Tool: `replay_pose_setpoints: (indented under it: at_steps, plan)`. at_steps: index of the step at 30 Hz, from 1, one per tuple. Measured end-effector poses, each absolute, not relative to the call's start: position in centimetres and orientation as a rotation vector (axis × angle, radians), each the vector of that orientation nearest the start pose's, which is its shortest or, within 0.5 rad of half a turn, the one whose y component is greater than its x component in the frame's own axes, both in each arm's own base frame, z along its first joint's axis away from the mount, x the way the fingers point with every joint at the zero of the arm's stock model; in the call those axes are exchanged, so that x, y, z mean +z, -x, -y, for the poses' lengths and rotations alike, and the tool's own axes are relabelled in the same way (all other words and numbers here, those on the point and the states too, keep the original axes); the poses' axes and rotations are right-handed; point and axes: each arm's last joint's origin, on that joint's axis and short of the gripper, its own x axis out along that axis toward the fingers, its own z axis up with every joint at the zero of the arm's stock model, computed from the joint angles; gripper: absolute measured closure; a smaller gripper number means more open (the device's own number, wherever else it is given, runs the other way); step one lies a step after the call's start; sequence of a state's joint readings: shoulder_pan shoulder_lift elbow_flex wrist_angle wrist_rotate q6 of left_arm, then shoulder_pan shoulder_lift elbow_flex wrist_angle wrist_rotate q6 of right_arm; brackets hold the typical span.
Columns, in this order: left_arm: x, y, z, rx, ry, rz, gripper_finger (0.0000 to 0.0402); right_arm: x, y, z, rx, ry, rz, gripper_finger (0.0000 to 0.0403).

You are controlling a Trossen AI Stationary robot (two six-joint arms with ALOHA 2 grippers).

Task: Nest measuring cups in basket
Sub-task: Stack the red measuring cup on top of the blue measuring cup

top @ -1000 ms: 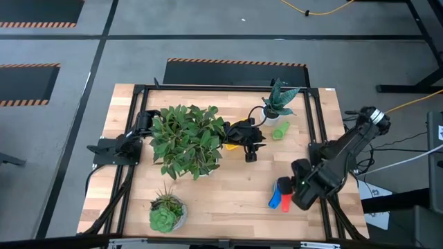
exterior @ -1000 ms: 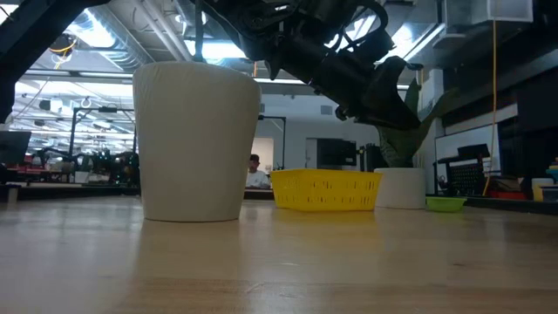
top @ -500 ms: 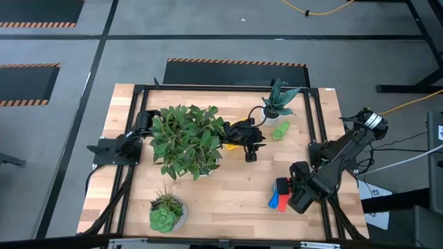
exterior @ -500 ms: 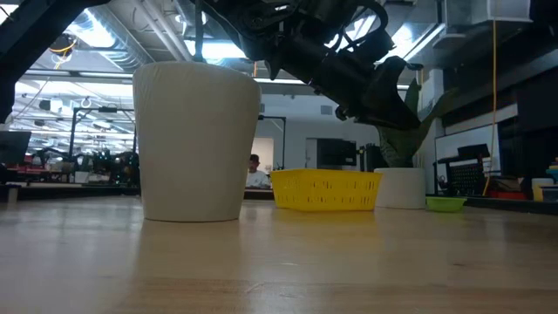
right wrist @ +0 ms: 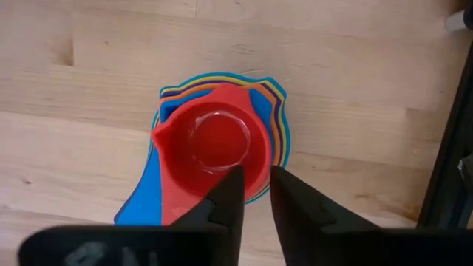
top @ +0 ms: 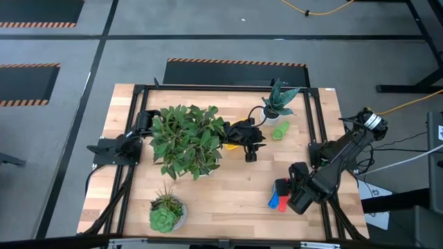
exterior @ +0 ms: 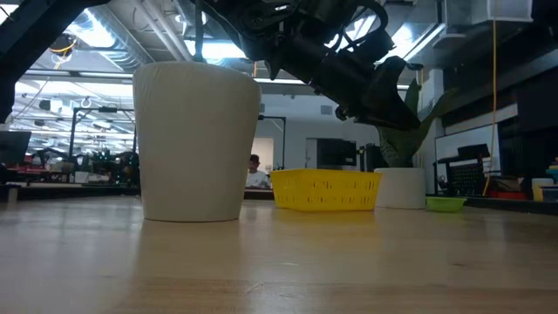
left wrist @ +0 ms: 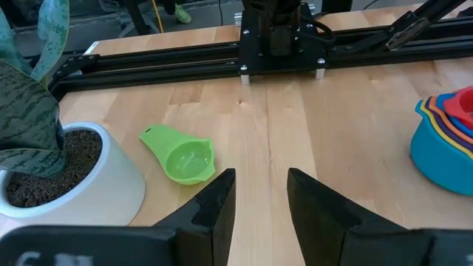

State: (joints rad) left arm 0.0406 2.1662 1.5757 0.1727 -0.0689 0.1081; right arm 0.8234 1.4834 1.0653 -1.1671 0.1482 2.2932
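Right hand point(right wrist: 251, 193) above the nested measuring cups point(right wrist: 218, 151) on the tabletop point(top: 228, 187), fingers slightly parted, grasping nothing. Left hand point(left wrist: 260, 193) released near the green cup point(left wrist: 183, 157); basket point(exterior: 325, 189) beside white pot point(exterior: 193, 139)

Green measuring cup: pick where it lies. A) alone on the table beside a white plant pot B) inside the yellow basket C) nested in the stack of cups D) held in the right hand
A: the green measuring cup lies alone on the bare table next to the white plant pot, ahead of the left hand.
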Motion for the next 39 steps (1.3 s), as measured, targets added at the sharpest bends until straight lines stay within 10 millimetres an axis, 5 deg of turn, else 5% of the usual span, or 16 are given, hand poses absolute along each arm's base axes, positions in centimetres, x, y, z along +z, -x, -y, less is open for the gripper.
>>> replay_pose_setpoints:
  at_steps: [5, 12, 28, 39]
  plan:
    - [19.6, -49.3, -2.2, 0.085, -0.112, -0.423, 0.0285, 22.5, -16.8, -17.7, -1.111, -1.082, -1.148, 0.0321]
    - [19.6, -49.3, -2.2, 0.085, -0.112, -0.423, 0.0285, 22.5, -15.8, -18.9, -1.102, -1.115, -1.478, 0.032]
    - [19.6, -49.3, -2.2, 0.085, -0.112, -0.423, 0.0285, 17.4, -18.0, -22.8, -1.054, -1.142, -1.367, 0.032]
    - [19.6, -49.3, -2.2, 0.085, -0.112, -0.424, 0.0285, 17.3, -19.5, -23.2, -0.916, -1.189, -1.088, 0.032]
